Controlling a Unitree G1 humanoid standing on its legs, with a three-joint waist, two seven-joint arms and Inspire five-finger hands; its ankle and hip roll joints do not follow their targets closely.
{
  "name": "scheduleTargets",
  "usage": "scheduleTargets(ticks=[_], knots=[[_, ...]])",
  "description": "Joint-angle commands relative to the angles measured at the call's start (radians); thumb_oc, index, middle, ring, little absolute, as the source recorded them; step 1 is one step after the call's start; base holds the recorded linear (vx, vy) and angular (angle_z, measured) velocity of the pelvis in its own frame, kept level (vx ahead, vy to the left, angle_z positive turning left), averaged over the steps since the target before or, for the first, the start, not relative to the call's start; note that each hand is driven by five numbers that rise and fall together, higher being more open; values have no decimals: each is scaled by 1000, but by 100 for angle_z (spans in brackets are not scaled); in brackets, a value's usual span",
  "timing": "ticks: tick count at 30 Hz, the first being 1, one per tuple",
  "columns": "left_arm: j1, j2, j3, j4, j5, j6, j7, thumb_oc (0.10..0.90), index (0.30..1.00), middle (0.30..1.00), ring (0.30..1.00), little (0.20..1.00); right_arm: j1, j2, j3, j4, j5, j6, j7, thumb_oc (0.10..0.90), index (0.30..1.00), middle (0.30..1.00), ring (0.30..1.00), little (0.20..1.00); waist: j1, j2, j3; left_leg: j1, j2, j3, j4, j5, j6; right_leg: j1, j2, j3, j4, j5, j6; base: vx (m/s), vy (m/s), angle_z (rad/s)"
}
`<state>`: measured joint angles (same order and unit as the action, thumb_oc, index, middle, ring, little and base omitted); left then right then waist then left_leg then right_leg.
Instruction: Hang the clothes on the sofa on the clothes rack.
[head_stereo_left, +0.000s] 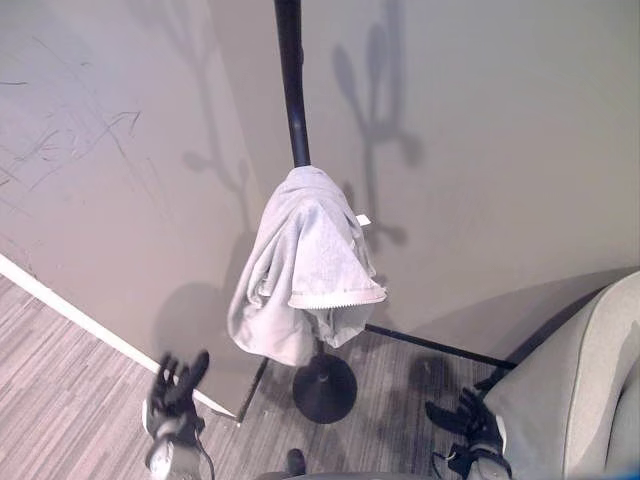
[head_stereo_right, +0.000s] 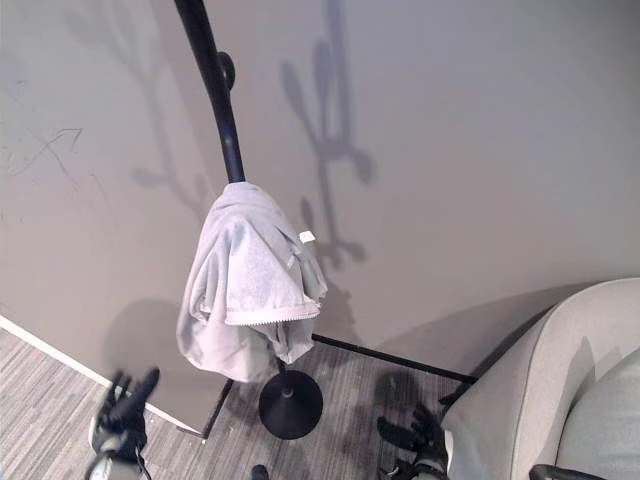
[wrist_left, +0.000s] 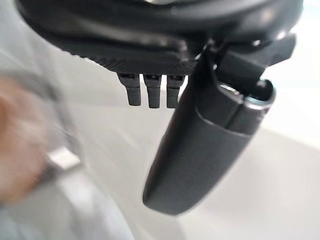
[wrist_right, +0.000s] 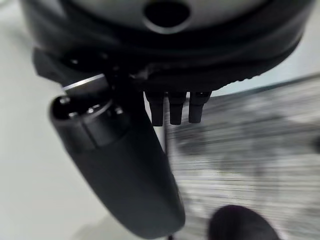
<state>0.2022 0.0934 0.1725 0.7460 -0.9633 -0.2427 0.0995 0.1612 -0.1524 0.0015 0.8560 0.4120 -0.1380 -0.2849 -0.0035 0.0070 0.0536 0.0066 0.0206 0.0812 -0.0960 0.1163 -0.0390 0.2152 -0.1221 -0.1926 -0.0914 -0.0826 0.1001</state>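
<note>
- The left hand (head_stereo_left: 175, 392) is held well above the floor, fingers straight and spread, holding nothing; its wrist view shows fingers and thumb extended with nothing between them.
- The right hand (head_stereo_left: 468, 420) is also empty and relaxed, with the sofa (head_stereo_left: 580, 390) just beside it on its outer side.
- Above and between the two hands, a pale grey garment (head_stereo_left: 305, 265) is draped over the rack (head_stereo_left: 291, 90), a black pole on a round base that stands on the floor between the hands.
- The garment sits bunched over a hook, folds falling down both sides of the pole, which likely keeps it from sliding off; it looks already hung.
- Both hands are well apart from the garment, which suggests the hanging step is done.
- A small white tag (head_stereo_left: 363, 220) sticks out of the cloth on the side toward the right hand; any print on it is too small to read.
- No other writing is legible.
</note>
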Motion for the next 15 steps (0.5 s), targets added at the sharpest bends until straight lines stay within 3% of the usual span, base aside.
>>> scheduleTargets(ticks=[1,4,8,9,11,15], knots=[[-67,38,29,-27,-77,-55,-54,800,900,900,900,900,-73,-29,3,-9,41,-56,3,800,900,900,900,900,34,-20,15,58,55,-17,9,-83,-40,-22,-44,-17,14,50,37,13,-15,9],[-108,34,30,55,-119,-50,-76,800,900,900,900,900,-99,-32,44,121,-12,-35,5,800,900,900,900,900,36,-25,14,57,56,-24,9,-82,-41,-21,-42,-21,16,48,35,11,-44,11],[-165,29,39,244,-121,-26,-79,800,900,900,900,900,-146,-14,40,306,43,-9,23,800,900,900,900,900,39,-26,10,56,56,-31,9,-83,-43,-19,-40,-25,16,44,32,15,-26,7],[-183,26,46,396,-93,4,-79,800,900,900,900,900,-178,6,-13,420,203,4,63,800,900,900,900,900,40,-26,10,59,56,-34,9,-85,-44,-14,-39,-30,13,41,30,47,-29,2],[-182,13,50,512,-48,39,-66,800,900,900,900,900,-194,26,-71,511,377,23,98,800,900,900,900,900,39,-25,2,58,55,-36,9,-88,-45,-11,-37,-33,11,39,29,52,-17,1],[-164,-8,-4,563,43,75,-79,800,900,900,900,900,-202,51,-120,571,577,44,163,800,900,900,900,900,34,-20,2,57,55,-34,9,-88,-45,-14,-37,-36,12,40,28,30,0,4]])
